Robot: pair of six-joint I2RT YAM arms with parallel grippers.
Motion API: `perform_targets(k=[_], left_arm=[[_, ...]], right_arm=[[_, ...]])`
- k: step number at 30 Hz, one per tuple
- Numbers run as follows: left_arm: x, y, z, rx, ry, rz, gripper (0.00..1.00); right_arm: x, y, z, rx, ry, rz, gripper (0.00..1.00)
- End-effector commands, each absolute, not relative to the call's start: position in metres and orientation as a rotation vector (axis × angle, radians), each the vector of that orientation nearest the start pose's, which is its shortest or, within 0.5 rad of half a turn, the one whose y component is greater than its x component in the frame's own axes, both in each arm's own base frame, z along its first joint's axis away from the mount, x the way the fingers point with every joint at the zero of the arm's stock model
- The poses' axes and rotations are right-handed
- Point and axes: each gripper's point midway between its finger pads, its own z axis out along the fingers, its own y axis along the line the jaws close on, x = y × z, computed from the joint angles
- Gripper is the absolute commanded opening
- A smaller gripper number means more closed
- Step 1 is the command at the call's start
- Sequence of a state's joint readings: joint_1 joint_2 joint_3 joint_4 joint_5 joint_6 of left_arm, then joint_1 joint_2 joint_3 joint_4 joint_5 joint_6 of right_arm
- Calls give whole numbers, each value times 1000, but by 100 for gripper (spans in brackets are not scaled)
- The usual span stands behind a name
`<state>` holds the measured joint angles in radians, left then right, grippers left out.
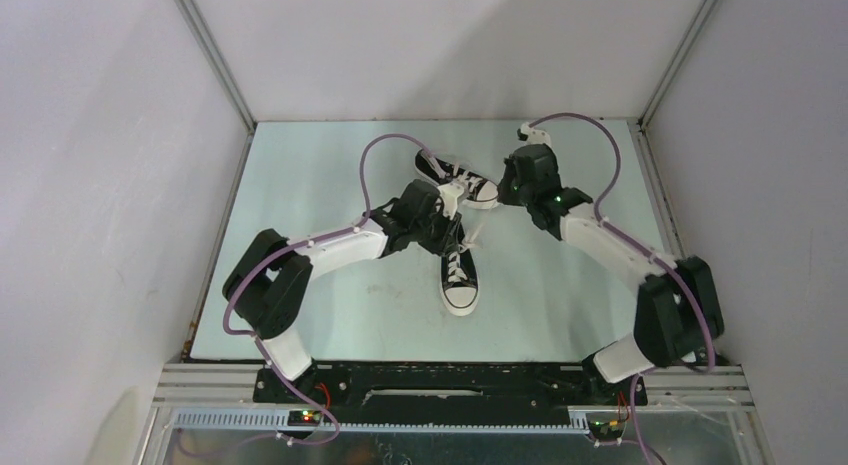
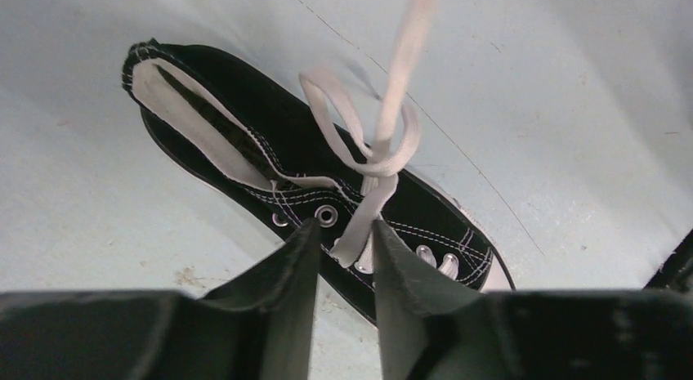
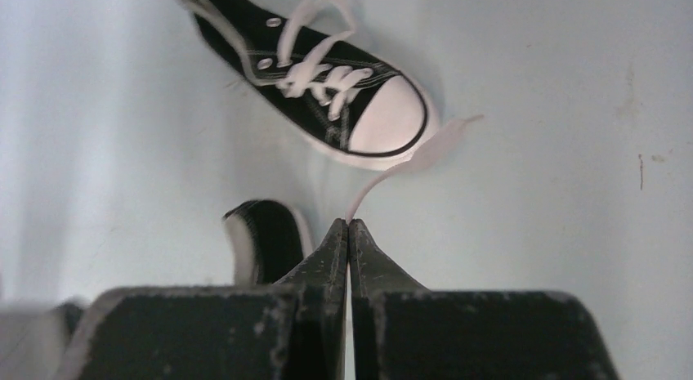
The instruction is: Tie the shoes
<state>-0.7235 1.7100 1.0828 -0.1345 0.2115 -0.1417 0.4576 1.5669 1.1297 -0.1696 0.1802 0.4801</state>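
The shoes, taken from the fingers outward.

Right gripper (image 3: 349, 226): tips pressed together on a lace tail (image 3: 425, 151), which leaves them and flares flat and limp beyond. We cannot tell which shoe it belongs to.

Left gripper (image 2: 343, 233): fingers a little apart, bracketing the short end of a white lace (image 2: 359, 221) over the eyelets. Dark canvas shows beside the strand, so we read it as straddled, not pinched. Just above sits a loose half knot (image 2: 382, 158) with a slack loop (image 2: 327, 98). One strand runs taut up out of the wrist view.

Outward again: the near shoe (image 1: 461, 283) lies mid-table under the left gripper, toe cap toward the arm bases. The far shoe (image 1: 455, 175) lies crosswise beyond it, toe toward the right gripper, laces loose. Both rest on the pale table (image 1: 320, 185); the left gripper hides whether they touch.

Handling, our judgement:
- The laces are flat woven tape, soft and without spring, and likely to slide through smooth pads under a hard pull.
- We would pinch them flat across the pads, a little back from the tip.
- The shoes look small and light, with floppy canvas uppers; the rubber soles are the only stiff part.
- Nothing pins the shoes down, so a firm one-sided pull will probably drag or tip a shoe rather than cinch the knot.
- Better to pull the two strands against each other.
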Motion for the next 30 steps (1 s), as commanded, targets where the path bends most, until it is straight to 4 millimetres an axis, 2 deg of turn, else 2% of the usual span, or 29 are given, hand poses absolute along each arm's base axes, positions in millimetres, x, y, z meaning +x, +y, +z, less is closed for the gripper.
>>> perform_targets(k=[1, 2, 6, 11, 13, 15, 21, 26, 30], left_arm=[[314, -329, 102, 755, 2204, -690, 31], [314, -329, 101, 756, 2207, -691, 24], [316, -326, 106, 738, 2204, -682, 8], [319, -312, 118, 639, 2162, -718, 5], [320, -309, 128, 611, 2124, -756, 3], [319, -307, 130, 596, 2118, -787, 2], [317, -311, 124, 589, 2151, -842, 1], [316, -314, 126, 582, 2153, -872, 1], [317, -312, 124, 567, 2163, -875, 1]], right_arm=[[383, 200, 214, 3, 2021, 462, 0], [377, 201, 223, -11, 1998, 483, 0], [362, 201, 223, -61, 1996, 513, 0], [352, 212, 206, -131, 2016, 553, 0], [346, 224, 199, -197, 2015, 592, 0], [340, 237, 194, -263, 2009, 640, 0], [311, 279, 180, -508, 1986, 856, 0], [297, 296, 159, -605, 2027, 942, 0], [270, 313, 157, -733, 2020, 1140, 0]])
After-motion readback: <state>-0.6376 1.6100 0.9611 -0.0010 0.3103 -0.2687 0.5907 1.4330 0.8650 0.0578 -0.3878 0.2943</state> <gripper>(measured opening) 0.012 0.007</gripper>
